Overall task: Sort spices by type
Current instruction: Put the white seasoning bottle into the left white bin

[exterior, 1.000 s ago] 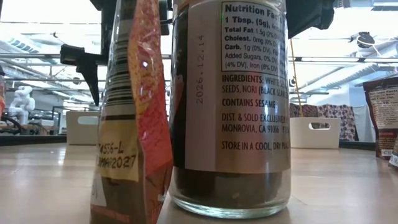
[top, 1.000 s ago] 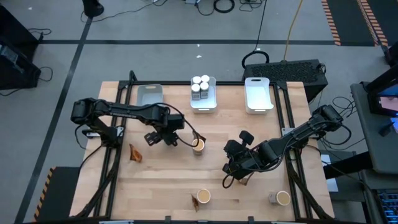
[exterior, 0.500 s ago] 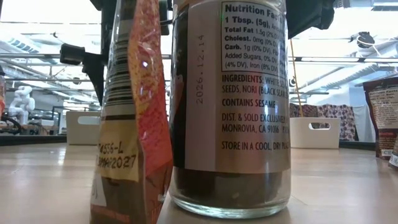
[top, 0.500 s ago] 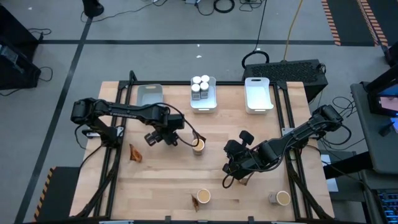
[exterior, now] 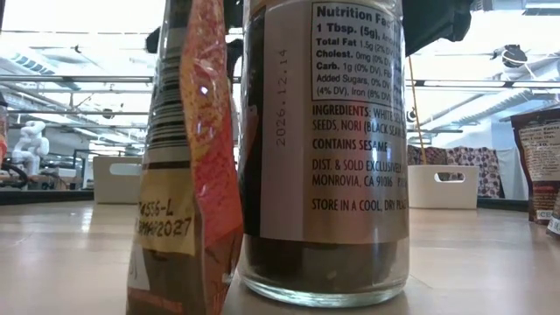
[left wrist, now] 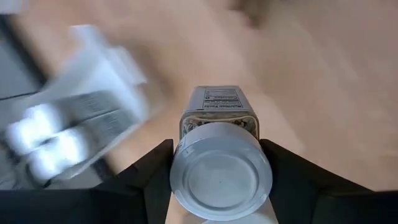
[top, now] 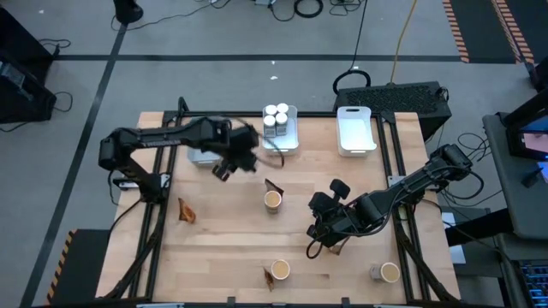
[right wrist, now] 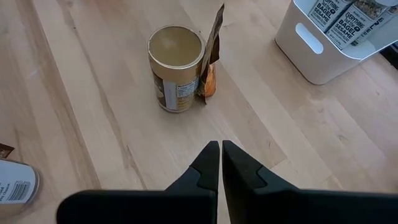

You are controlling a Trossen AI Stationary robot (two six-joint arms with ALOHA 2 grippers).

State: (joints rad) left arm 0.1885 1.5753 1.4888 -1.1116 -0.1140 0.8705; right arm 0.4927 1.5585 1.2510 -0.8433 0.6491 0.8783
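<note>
White-capped jar (left wrist: 221,163) sits pinched in the left claw (top: 233,159), held above the far-left part of the wooden worktop (top: 231,244), just left of the white tray (top: 291,145) holding four more jars. Right claw (right wrist: 221,163), pressed together and empty, hangs well above the table at the right, near a tan-topped tub (right wrist: 176,68) and a pouch (right wrist: 212,56) touching it.

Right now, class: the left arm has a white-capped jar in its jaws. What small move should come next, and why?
Probably carry the white-capped jar on over the middle tray and lower it beside the jars already there. The left gripper is shut on it, near that tray, which holds the same kind. The right gripper waits shut over the table.
</note>
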